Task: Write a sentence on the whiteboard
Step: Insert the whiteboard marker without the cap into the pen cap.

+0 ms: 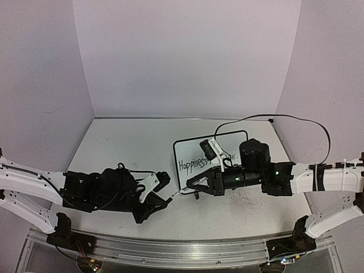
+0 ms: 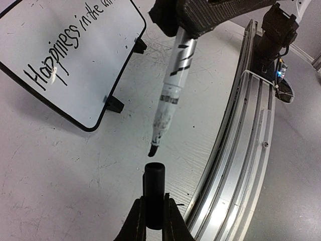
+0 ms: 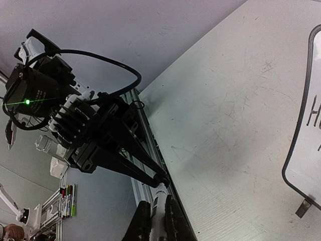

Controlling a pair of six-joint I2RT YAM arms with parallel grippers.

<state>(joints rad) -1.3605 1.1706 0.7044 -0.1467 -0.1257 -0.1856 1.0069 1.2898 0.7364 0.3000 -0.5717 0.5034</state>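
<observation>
The whiteboard [image 1: 227, 143] lies on the table in front of the right arm, black-framed, with the sentence [image 1: 192, 165] starting "Happiness" written on it. From the left wrist the whiteboard [image 2: 103, 60] and the sentence [image 2: 52, 63] read "Happiness in the". My right gripper [image 1: 190, 185] is shut on a white marker [image 2: 174, 80], whose black tip points at the left arm. My left gripper [image 2: 154, 201] is shut on the marker's black cap [image 2: 154, 181]. The open end of the cap sits just below the tip, a small gap apart. From the right wrist, my right gripper [image 3: 155, 203] holds the marker [image 3: 159, 213] just short of the cap [image 3: 162, 178].
An aluminium rail [image 1: 182, 250] runs along the table's near edge, close beside both grippers [image 2: 251, 125]. A black cable [image 1: 284, 118] arcs over the back right of the table. The whiteboard's two black feet [image 2: 114, 104] face the rail. Spare markers [image 3: 67, 197] lie off the table.
</observation>
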